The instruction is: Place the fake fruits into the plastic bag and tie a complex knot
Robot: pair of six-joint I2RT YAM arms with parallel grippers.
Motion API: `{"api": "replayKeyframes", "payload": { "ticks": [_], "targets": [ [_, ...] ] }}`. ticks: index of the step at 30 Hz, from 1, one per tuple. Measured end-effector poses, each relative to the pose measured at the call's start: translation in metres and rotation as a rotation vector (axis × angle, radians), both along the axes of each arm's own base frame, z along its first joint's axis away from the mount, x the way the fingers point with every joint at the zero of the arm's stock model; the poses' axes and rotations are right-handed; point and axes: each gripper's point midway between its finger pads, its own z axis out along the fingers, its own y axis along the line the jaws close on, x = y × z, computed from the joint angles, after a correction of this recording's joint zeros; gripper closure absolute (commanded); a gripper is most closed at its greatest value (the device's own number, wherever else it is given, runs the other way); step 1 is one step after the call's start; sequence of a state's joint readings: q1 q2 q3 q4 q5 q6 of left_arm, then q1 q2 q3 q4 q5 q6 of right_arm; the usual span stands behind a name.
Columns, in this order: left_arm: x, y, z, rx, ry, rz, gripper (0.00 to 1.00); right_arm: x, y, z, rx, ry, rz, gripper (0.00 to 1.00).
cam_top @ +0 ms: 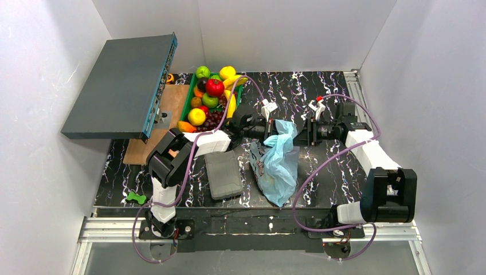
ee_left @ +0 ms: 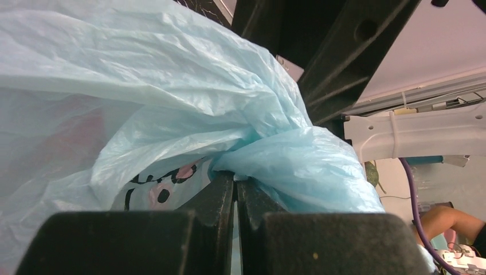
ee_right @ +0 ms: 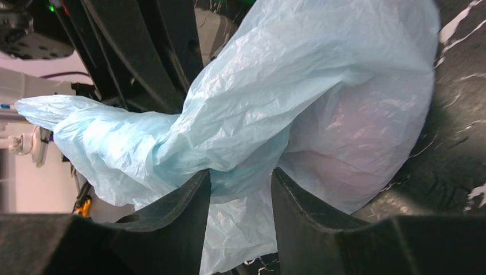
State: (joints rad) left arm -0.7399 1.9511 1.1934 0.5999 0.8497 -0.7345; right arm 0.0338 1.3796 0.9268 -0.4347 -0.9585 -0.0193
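While the left hand [ee_left: 235,182] has its jaws pressed fully together on a thin fold of the plastic bag [ee_left: 172,114], the right hand [ee_right: 238,189] stands about half open. A bunched neck of the same light-blue plastic is just beyond its open fingertips. The fingers are not yet around the plastic.

From above, the two hands face each other across the middle of the black marbled surface [cam_top: 321,91]. The bag's gathered top hangs from the left hand alone, and its body slumps toward the near edge. Pink and dark print shows on the bag beside the left hand. A pinkish shade shows through the plastic in the right wrist view; what it is cannot be made out.

The fake fruits [cam_top: 213,94] sit heaped in the green tray [cam_top: 185,103] at the back of the surface, left of the middle, not far from the bag. Among them are green and red apples, yellow pieces and dark grapes. A grey ribbed case [cam_top: 223,173] lies flat just left of the bag.
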Motion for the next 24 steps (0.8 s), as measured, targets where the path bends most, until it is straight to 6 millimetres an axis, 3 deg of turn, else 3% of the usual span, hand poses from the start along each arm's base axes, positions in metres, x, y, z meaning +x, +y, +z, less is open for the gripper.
{"api": "replayKeyframes", "payload": {
  "ticks": [5, 9, 13, 24],
  "targets": [
    [0.003, 0.001, 0.001, 0.0, 0.009, 0.009, 1.0, -0.021, 0.002, -0.005, 0.02, 0.024, 0.042, 0.49],
    [0.007, 0.001, 0.007, -0.01, 0.005, 0.015, 1.0, -0.029, 0.005, -0.001, 0.054, 0.037, 0.065, 0.34],
    [0.008, -0.001, 0.012, -0.025, 0.007, 0.015, 1.0, -0.032, 0.01, 0.002, 0.077, 0.043, 0.084, 0.26],
    [-0.01, -0.015, 0.03, -0.095, 0.038, -0.034, 1.0, -0.031, 0.036, 0.003, 0.127, 0.09, 0.14, 0.26]
  ]
}}
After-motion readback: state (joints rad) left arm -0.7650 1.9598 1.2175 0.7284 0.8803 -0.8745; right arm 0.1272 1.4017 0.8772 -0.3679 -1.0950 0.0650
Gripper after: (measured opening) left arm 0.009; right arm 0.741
